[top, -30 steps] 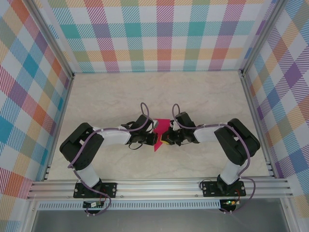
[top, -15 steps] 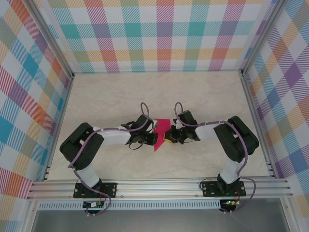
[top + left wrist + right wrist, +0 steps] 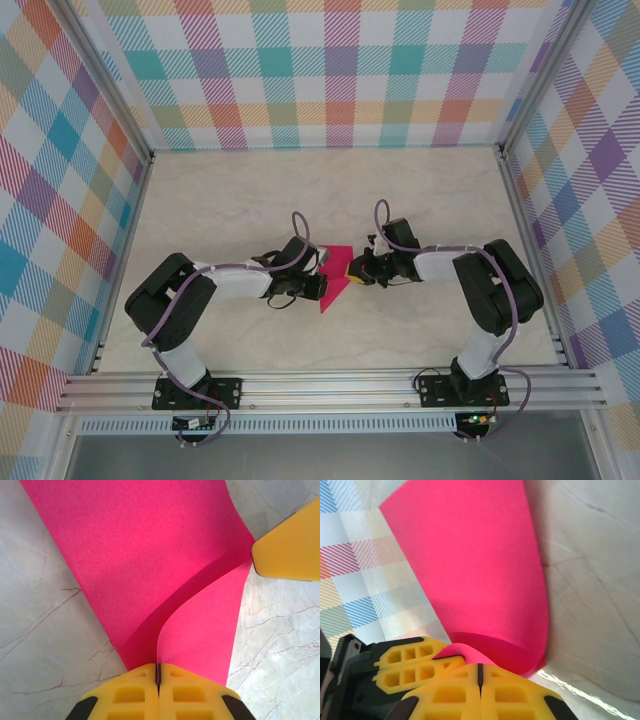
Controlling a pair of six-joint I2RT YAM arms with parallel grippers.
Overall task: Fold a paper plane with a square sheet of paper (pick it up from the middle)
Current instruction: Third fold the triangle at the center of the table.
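1. Magenta sheet of paper [image 3: 336, 272] sits mid-table [image 3: 250, 200] in the top view, between the two arms. Both wrists cover its side edges. The left fingers [image 3: 314, 287] and right fingers [image 3: 353, 271] are too small to judge there.
2. Left wrist view: the left fingers [image 3: 135, 695] are pressed together, pinching the sheet's raised fold. One right finger, cut off by the frame, meets the far corner.
3. Right wrist view: the right fingers [image 3: 450, 697] are clamped together at the sheet's curled edge. The pinch itself is partly hidden.
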